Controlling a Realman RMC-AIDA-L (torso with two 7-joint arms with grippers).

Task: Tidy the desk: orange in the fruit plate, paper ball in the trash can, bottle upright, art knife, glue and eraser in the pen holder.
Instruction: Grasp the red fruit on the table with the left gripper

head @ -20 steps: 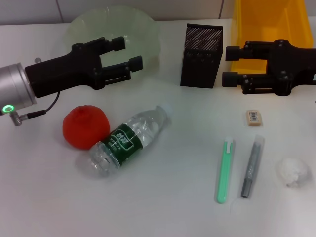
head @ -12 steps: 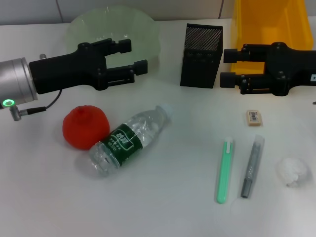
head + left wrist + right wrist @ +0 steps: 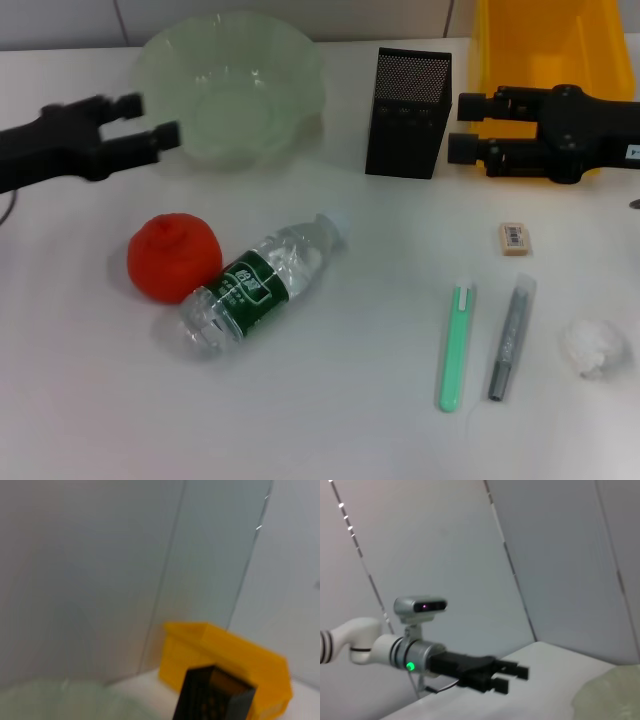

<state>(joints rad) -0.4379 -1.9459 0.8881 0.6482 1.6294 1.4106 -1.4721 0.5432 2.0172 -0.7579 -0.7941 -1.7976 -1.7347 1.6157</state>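
Observation:
The orange [image 3: 172, 257] sits at the left, touching the bottle [image 3: 262, 283], which lies on its side. The fruit plate [image 3: 240, 100] stands at the back, holding nothing. My left gripper [image 3: 150, 117] is open and holds nothing, at the plate's left edge, above the orange; it also shows in the right wrist view [image 3: 516, 679]. My right gripper [image 3: 460, 127] is open and holds nothing, between the pen holder [image 3: 408, 112] and the trash can [image 3: 550, 50]. The eraser [image 3: 513, 238], green art knife [image 3: 455, 346], grey glue stick [image 3: 511, 338] and paper ball [image 3: 592, 346] lie at the right.
The desk is white with a grey wall behind. The left wrist view shows the trash can [image 3: 225, 665], the pen holder [image 3: 215, 697] and the plate's rim [image 3: 65, 702]. The plate's rim shows in the right wrist view [image 3: 610, 700].
My left arm has drawn back to the left, from the plate's front rim to its left edge. My right gripper has hardly moved.

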